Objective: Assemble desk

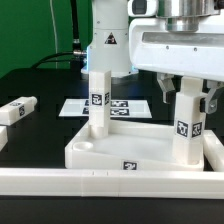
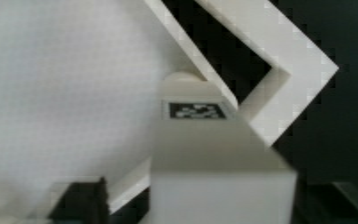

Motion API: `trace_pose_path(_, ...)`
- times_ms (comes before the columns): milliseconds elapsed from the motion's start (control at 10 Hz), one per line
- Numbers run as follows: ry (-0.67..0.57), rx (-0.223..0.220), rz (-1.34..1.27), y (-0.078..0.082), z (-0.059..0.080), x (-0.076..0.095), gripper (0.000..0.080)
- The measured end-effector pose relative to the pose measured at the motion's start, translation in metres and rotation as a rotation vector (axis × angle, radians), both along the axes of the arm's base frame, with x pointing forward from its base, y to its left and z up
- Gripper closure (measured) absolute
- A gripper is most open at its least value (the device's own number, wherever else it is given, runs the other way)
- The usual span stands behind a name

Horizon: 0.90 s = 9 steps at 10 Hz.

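The white desk slab lies flat with its rim up. One tagged leg stands upright in the corner socket on the exterior view's left. My gripper is open around a second tagged leg, which stands upright at the slab's corner on the exterior view's right. In the wrist view the leg with its tag stands between my gripper's dark fingers, with the slab beside it. Whether the leg's foot is seated in the socket is hidden.
Two loose legs lie on the black table at the exterior view's left. The marker board lies behind the slab. White border rails run along the front and right, and one also shows in the wrist view. The robot base stands behind.
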State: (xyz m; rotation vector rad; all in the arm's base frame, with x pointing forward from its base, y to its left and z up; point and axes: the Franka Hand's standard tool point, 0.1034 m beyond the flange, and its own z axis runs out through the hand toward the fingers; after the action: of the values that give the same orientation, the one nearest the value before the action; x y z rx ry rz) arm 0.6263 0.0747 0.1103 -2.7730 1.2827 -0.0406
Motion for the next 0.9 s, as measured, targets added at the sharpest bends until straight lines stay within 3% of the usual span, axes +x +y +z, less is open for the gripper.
trace_pose_path(100, -0.003, -0.004, 0.051, 0.003, 0.0, 0.0, 0.0192)
trace_pose_path(200, -0.011, -0.007, 0.132, 0.005, 0.001, 0.0, 0.0158)
trace_pose_path(900, -0.058, -0.065, 0.848, 0.014, 0.002, 0.0, 0.0151)
